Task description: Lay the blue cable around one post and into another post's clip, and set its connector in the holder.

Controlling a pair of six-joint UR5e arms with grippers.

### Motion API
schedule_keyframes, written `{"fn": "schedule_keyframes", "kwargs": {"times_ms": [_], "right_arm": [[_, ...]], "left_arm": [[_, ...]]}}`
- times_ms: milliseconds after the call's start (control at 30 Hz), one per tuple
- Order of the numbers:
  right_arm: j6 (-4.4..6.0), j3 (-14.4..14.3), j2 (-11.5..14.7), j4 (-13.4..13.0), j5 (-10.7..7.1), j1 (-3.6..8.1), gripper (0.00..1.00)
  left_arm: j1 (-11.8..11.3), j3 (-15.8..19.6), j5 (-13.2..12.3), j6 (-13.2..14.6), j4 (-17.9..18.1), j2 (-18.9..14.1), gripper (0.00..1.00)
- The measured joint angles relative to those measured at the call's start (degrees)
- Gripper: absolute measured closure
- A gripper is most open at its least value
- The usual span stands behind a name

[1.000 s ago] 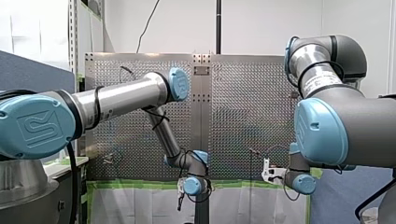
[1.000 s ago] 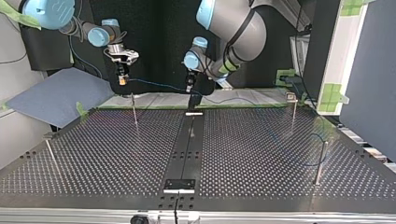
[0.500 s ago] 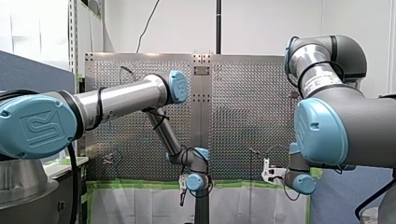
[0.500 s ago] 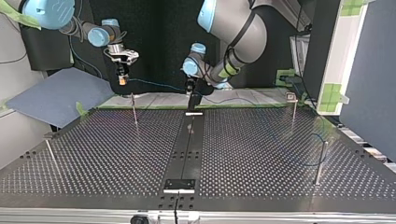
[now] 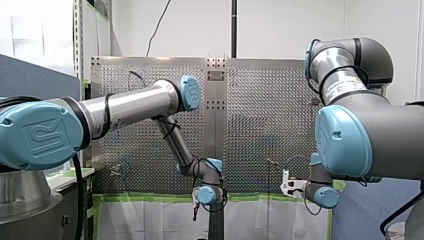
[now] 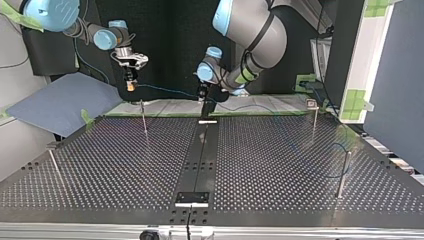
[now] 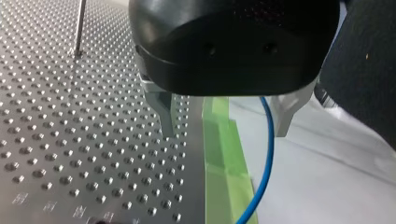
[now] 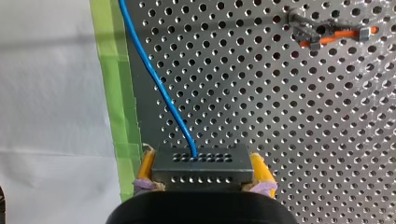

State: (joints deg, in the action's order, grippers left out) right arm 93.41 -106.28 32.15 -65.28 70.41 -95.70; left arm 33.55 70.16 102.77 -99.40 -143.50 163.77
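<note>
1. Perforated table: carries several thin upright posts. The green tape along its edge nearest the arms is the datum for every item below.
2. My left gripper: hangs directly over the green tape with its jaws spread wide, gripping nothing. The blue cable runs loose between the fingers, nearer one than the other. Judgement: it is stationed there to guide or take up the slack, not to carry.
3. My right gripper: raised above the green tape. Its yellow pads are clamped on both flanks of the connector. Judgement: gripping the body by its sides leaves the cable exit unobstructed, so the line can trail freely.
4. Nearest post: stands just inside the green tape, below my right gripper, with no cable seen around it. A second post stands well in from the tape, with a faint blue line close by. Whether the line is wrapped there cannot be told.
5. Small metal fitting with an orange part: on the plate, well in from the green tape. Possibly a clip, but unconfirmed.
6. Blue cable, routing: it leaves the connector's face and follows the plate side of the green tape. It then spans in the air across to my left gripper.
7. Holder: not identified in any view. Judgement: routing and seating are both outstanding.
</note>
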Motion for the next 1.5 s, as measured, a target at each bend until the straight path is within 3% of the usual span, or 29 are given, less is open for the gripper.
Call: {"fn": "schedule_keyframes", "kwargs": {"times_ms": [167, 433, 500, 567, 600, 667, 933, 1100, 1167, 1200, 1267, 1500], "right_arm": [[0.08, 0.20, 0.00, 0.03, -0.05, 0.27, 1.00], [-0.04, 0.30, 0.00, 0.06, -0.09, 0.53, 1.00], [-0.05, 0.31, 0.00, 0.06, -0.09, 0.54, 1.00], [-0.05, 0.32, 0.01, 0.06, -0.09, 0.54, 1.00], [-0.05, 0.32, 0.01, 0.06, -0.09, 0.55, 1.00], [-0.05, 0.31, 0.01, 0.06, -0.09, 0.55, 1.00], [-0.05, 0.31, -0.01, 0.06, -0.07, 0.56, 1.00], [-0.06, 0.28, 0.00, 0.06, -0.02, 0.57, 1.00], [-0.06, 0.27, 0.00, 0.06, -0.01, 0.57, 1.00], [-0.06, 0.28, 0.00, 0.06, -0.01, 0.57, 1.00], [-0.05, 0.28, 0.00, 0.06, -0.02, 0.57, 1.00], [-0.16, 0.27, -0.01, 0.22, -0.06, 0.56, 1.00]], "left_arm": [[-0.15, 0.24, -2.32, 0.18, 0.02, -0.06, 0.00], [-0.57, 0.30, -2.84, 0.26, 0.05, -0.07, 0.00], [-0.64, 0.31, -2.80, 0.26, 0.06, -0.08, 0.06], [-0.79, 0.31, -2.67, 0.26, 0.10, -0.06, 0.20], [-0.86, 0.31, -2.57, 0.26, 0.11, -0.05, 0.20], [-0.99, 0.32, -2.14, 0.22, 0.15, -0.03, 0.33], [-1.11, 0.46, -1.11, 0.25, 0.15, -0.05, 0.33], [-1.10, 0.47, -1.07, 0.35, 0.13, -0.04, 0.39], [-1.07, 0.48, -0.94, 0.44, 0.09, -0.03, 0.48], [-1.05, 0.48, -0.81, 0.48, 0.08, -0.02, 0.48], [-1.04, 0.51, -0.52, 0.54, 0.08, -0.04, 0.60], [-0.84, 0.55, -0.48, 0.60, 0.44, -0.01, 0.75]]}}
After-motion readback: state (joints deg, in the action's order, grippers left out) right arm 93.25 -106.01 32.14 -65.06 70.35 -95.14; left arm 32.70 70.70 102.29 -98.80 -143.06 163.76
